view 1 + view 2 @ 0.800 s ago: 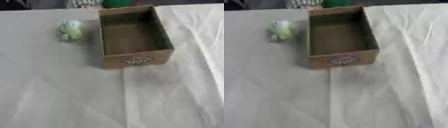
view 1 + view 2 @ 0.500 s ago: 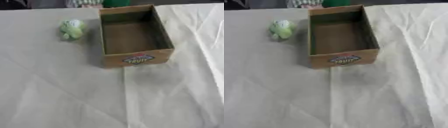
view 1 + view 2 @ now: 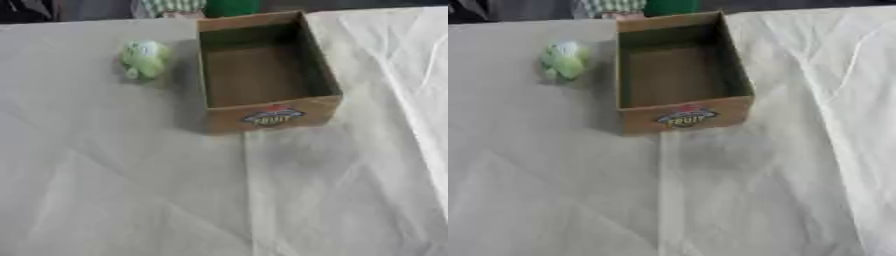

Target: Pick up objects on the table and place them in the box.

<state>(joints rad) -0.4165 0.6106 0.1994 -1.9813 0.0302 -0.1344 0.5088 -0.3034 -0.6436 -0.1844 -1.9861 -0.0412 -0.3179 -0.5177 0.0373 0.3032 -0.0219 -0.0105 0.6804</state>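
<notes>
I see one loose thing to pick up: a small green toy (image 3: 143, 58), pale lime with lighter, almost white patches on top. It is rounded and lumpy, soft-looking like plush or rubber, with a couple of small nubs at its lower edge; I cannot make out what figure it is meant to be. It lies on the counter (image 3: 131, 190) just left of the box (image 3: 271, 116), near the box's far left corner but apart from it, with a strip of cloth showing between them.

The box is brown cardboard, rectangular and open at the top, long side running away from me. Its walls are plain and matte, darker and shadowed inside, and I see only the bare brown floor in it. The near wall carries a diamond-shaped label in red, white and blue with yellow lettering that reads "FRUIT" in the right eye view.

The counter is covered by an off-white cloth, smooth but creased, with one straight fold line running from the box's near wall toward me and fainter diagonal creases on the left. On the right the cloth is brighter and rumpled.

Neither of my hands shows in either view, so I cannot tell whether they are released or clenched.
</notes>
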